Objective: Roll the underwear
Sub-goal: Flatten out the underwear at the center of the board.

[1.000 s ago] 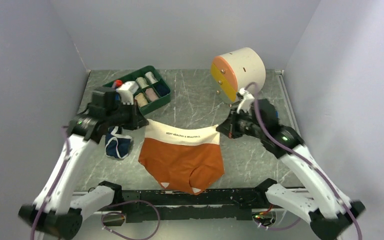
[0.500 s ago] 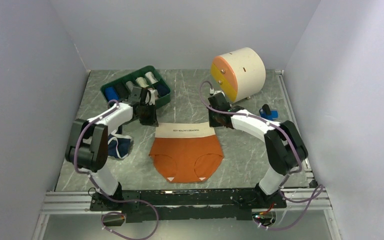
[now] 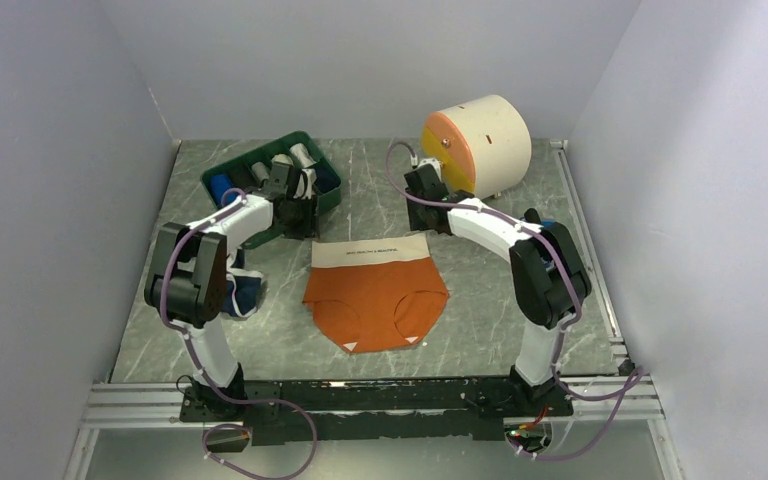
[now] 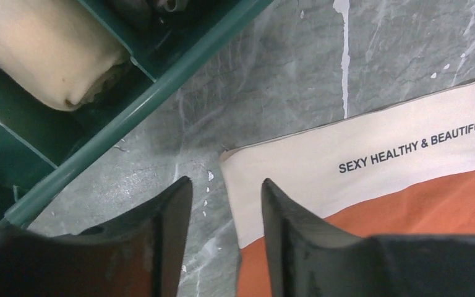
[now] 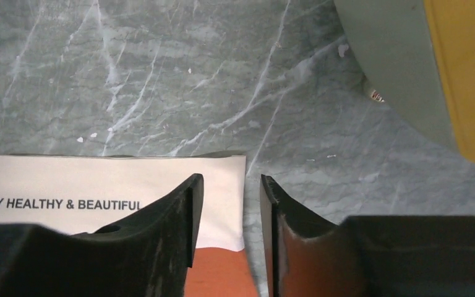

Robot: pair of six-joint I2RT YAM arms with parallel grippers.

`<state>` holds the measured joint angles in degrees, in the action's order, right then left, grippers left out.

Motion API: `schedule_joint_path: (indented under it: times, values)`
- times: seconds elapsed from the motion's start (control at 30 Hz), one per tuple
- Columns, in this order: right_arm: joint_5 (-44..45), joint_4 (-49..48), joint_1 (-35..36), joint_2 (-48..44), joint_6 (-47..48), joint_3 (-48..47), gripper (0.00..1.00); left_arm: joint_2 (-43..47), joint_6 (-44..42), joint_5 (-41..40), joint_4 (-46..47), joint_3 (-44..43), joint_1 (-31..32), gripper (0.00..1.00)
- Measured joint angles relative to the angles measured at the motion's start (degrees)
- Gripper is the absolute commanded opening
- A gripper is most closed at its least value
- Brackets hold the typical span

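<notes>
The orange-rust underwear (image 3: 375,300) lies flat in the middle of the table, its cream waistband (image 3: 370,250) at the far edge. My left gripper (image 3: 303,222) is open over the waistband's left corner (image 4: 272,173). One of its fingers stands over the bare table and the other over the cloth, and nothing is pinched. At the right corner (image 5: 222,179) my right gripper (image 3: 434,218) is open too, its jaws astride the cloth's edge. The navy underwear (image 3: 245,292) lies crumpled at the left, partly hidden behind my left arm.
A green tray (image 3: 260,149) with several cloth rolls stands at the back left, just behind my left gripper. Its rim (image 4: 130,117) and a cream roll (image 4: 43,55) fill that wrist view's top left. A cream drum with an orange-yellow face (image 3: 480,140) stands at the back right.
Both grippers carried the orange underwear's waistband away from the arm bases while shut on its corners, then opened. The garment now lies flat and released.
</notes>
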<state>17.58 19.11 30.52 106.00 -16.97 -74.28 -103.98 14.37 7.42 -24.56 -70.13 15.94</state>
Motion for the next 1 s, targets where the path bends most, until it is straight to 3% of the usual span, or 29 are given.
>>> schedule_joint_path:
  times: [0.23, 0.37, 0.57, 0.77, 1.0]
  values:
    - [-6.8, 4.0, 0.0, -3.5, 0.6, -0.6, 0.46, 5.2, 0.0, -0.1, -0.6, 2.4, 0.0, 0.64]
    - [-16.3, 2.5, 0.4, -11.4, -2.7, 5.6, 0.51, 17.3, 2.5, 0.5, -0.2, 11.3, 0.0, 0.73]
    - [-22.5, 0.6, 7.2, -22.1, -10.9, 19.7, 0.52, 32.9, 9.2, 0.7, -0.3, 26.0, 0.0, 0.75]
    - [-22.4, 0.0, 16.7, -23.3, -17.6, 25.1, 0.51, 39.5, 15.9, 2.1, 0.2, 37.5, 0.0, 0.74]
    - [-20.0, -1.0, 19.6, -20.1, -20.6, 22.1, 0.49, 39.5, 22.0, 3.3, 3.4, 40.0, 0.0, 0.64]
